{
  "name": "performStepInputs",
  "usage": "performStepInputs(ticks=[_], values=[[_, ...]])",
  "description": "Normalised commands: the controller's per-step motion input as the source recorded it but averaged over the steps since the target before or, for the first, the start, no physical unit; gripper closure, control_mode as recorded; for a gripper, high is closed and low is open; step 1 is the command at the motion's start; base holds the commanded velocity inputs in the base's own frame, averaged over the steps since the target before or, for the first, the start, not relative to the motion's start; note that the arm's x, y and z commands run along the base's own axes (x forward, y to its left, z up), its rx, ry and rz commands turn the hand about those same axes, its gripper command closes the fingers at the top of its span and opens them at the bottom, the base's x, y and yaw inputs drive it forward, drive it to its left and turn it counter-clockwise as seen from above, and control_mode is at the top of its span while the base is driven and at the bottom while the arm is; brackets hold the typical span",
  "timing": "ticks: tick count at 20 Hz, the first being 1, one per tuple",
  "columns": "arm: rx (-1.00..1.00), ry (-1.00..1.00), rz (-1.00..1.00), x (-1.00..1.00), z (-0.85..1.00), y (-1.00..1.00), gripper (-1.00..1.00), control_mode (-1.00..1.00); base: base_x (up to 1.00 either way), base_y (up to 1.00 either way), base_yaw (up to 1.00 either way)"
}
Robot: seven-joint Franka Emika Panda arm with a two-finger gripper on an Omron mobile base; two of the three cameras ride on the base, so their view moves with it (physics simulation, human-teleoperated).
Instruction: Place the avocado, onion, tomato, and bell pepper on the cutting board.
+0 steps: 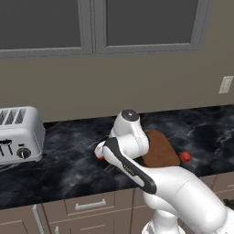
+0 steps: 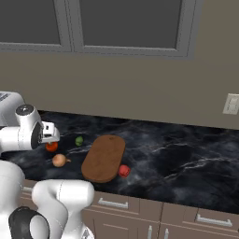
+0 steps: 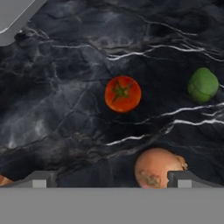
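1. Hovers above the counter [image 3: 65, 109], gripper [image 3: 112, 179] spread wide, holding nothing, onion [image 3: 158, 168] below the fingertips [image 3: 39, 179] at frame bottom, off to the right, not lined up for a grab.
2. Tomato [image 3: 123, 93] at centre, avocado [image 3: 203, 85] right.
3. Cutting board [image 2: 104, 158] bare, mid-frame in the right base view, bell pepper [image 2: 123, 171] beside it.

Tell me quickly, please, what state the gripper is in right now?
Gripper: open and empty, its fingers spread wide above the counter, with the onion lying below them, not gripped.
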Motion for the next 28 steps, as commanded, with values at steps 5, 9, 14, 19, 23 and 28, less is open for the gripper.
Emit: performStepInputs(ticks=[5,9,14,19,23,28], values=[[0.00,0.00,0.00,0.20,-0.04,0.00,-1.00,-1.00,0.00,0.00,0.00],[0.00,0.01,0.00,0.21,-0.12,0.00,-1.00,-1.00,0.00,0.00,0.00],[0.00,0.05,0.00,0.14,-0.20,0.00,-1.00,-1.00,0.00,0.00,0.00],[0.00,0.03,0.00,0.12,-0.14,0.02,-1.00,-1.00,0.00,0.00,0.00],[0.00,0.02,0.00,0.01,-0.04,0.03,-1.00,-1.00,0.00,0.00,0.00],[0.00,0.01,0.00,0.02,0.00,0.02,-1.00,-1.00,0.00,0.00,0.00]])
